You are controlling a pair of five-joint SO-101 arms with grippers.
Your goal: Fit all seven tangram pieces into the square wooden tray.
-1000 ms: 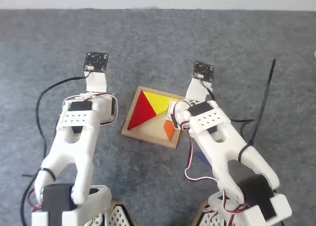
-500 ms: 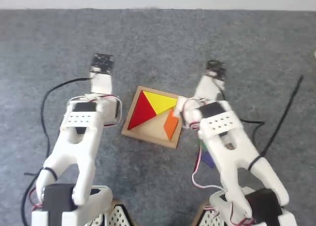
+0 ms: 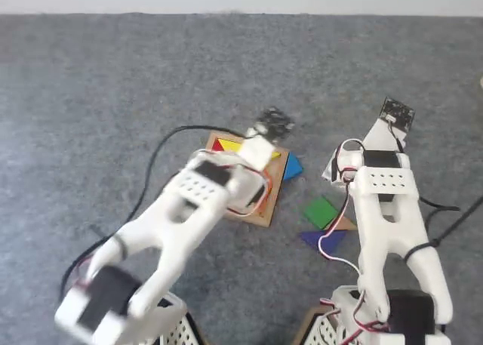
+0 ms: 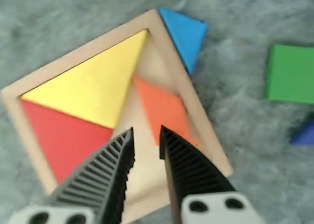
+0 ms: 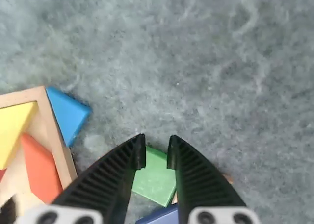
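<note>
The square wooden tray (image 4: pixel 203 136) holds a yellow triangle (image 4: pixel 93 84), a red triangle (image 4: pixel 59 136) and an orange piece (image 4: pixel 162 106). My left gripper (image 4: pixel 147 133) hovers over the tray's middle, fingers partly open with nothing between them. In the high view the left arm (image 3: pixel 204 190) covers most of the tray (image 3: pixel 266 213). A blue triangle (image 3: pixel 293 166) lies against the tray's right edge. My right gripper (image 5: pixel 156 140) hangs slightly open and empty above the green square (image 5: pixel 154 180), right of the tray. A dark blue piece (image 3: pixel 323 238) lies by the green square (image 3: pixel 321 211).
A tan piece (image 3: pixel 346 224) peeks out beside the green square, under the right arm (image 3: pixel 381 183). Grey carpet covers the table; a black cable (image 3: pixel 162 145) trails from the left arm. A pale strip runs along the far edge.
The right arm pulled away from the tray to the right, leaving the orange piece in it. The left arm swung right, over the tray. Loose pieces to the tray's right came into view.
</note>
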